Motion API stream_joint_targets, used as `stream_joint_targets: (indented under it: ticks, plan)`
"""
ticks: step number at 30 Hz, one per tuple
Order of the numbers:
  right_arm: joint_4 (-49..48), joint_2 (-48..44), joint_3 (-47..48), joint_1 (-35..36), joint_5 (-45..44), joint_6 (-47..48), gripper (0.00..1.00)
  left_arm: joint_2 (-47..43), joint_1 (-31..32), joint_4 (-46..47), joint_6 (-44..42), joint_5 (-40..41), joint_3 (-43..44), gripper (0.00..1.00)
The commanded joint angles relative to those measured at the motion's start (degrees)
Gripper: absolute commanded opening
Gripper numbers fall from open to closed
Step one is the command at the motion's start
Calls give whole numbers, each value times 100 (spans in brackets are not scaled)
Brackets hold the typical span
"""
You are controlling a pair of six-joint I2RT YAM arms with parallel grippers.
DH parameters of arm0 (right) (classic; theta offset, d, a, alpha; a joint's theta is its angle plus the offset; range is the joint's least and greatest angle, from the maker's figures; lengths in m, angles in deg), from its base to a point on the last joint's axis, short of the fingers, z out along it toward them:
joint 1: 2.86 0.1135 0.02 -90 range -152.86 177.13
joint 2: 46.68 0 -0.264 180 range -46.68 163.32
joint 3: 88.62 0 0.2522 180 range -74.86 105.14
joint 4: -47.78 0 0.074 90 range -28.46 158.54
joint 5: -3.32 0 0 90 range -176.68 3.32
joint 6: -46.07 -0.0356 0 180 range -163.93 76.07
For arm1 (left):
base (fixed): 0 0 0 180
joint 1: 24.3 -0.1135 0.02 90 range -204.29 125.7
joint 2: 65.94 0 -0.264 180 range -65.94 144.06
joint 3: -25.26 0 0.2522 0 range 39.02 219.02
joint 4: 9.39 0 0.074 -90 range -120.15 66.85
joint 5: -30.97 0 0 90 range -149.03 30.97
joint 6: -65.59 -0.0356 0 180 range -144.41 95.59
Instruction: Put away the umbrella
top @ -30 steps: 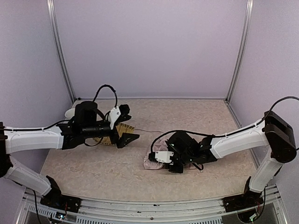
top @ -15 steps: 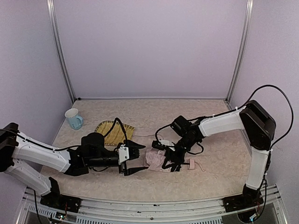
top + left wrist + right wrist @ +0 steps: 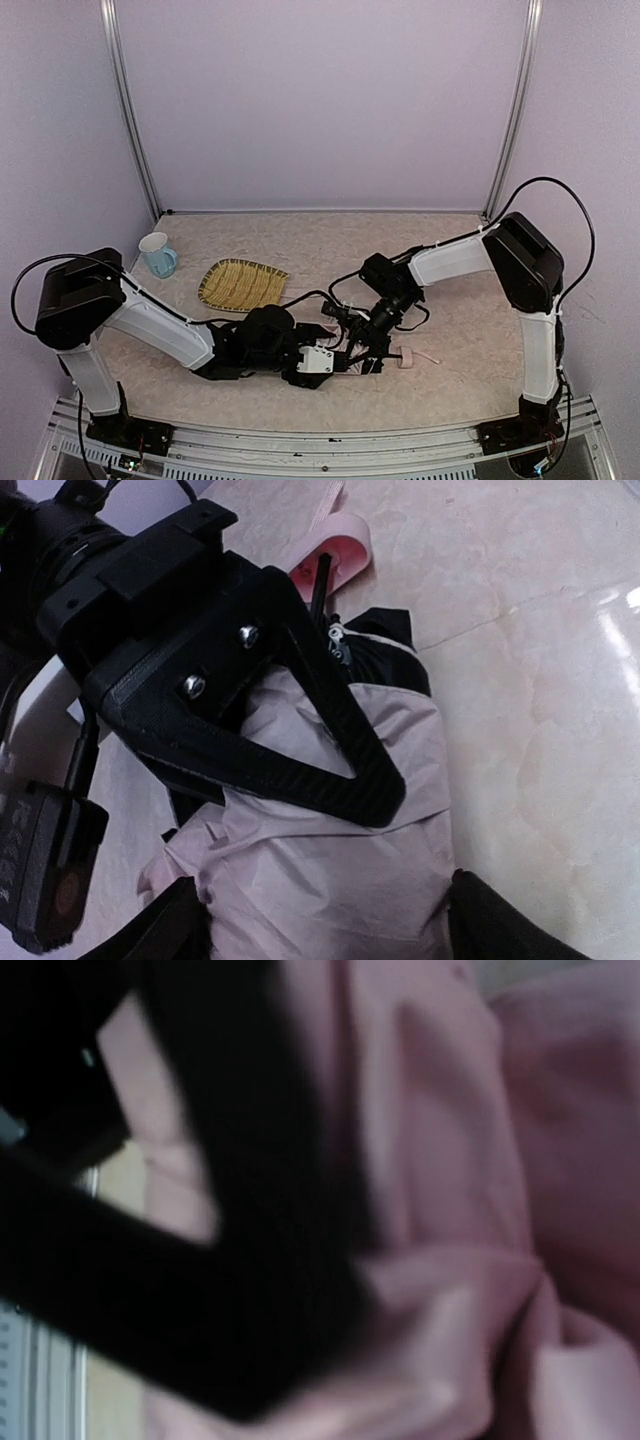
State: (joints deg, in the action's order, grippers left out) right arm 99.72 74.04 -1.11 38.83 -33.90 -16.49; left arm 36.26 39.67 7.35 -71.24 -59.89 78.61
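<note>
Left wrist view: your left claw [image 3: 330, 932] stands wide astride the pink umbrella [image 3: 330, 830] on the table [image 3: 540, 680]; your right claw [image 3: 350, 780] pinches its fabric. Closing now risks the claws colliding.

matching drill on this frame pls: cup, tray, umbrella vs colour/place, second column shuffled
1 cup
2 tray
3 umbrella

A yellow, woven
B pink with black lining, front centre
C pale blue, back left

Pairs: 1-C, 2-A, 3-B
</note>
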Motion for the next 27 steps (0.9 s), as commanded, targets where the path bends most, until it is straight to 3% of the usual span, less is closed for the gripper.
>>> stream_joint_targets:
  ticks: [1,4,9,17,23,27]
  plan:
    - [755,589,-310,85,-946,15,8,535,-27,-1042,-55,607,537,69]
    - [533,425,-282,49,-1118,-167,20,656,-113,-1915,316,304,952,40]
    - [-41,-98,-320,-101,-1416,-660,44,489,-160,-2358,746,-253,1005,22]
    - [-1626,-2205,-1280,-117,-2094,-1109,71,944,-421,-3791,1447,-999,1635,18]
    - [-2440,-3708,-2574,3,-3066,-981,75,1411,-784,-4331,1828,-1620,2097,19]
    - [-3339,-4580,-3525,766,-4075,-311,80,1736,-1028,-4691,1930,-2310,2500,19]
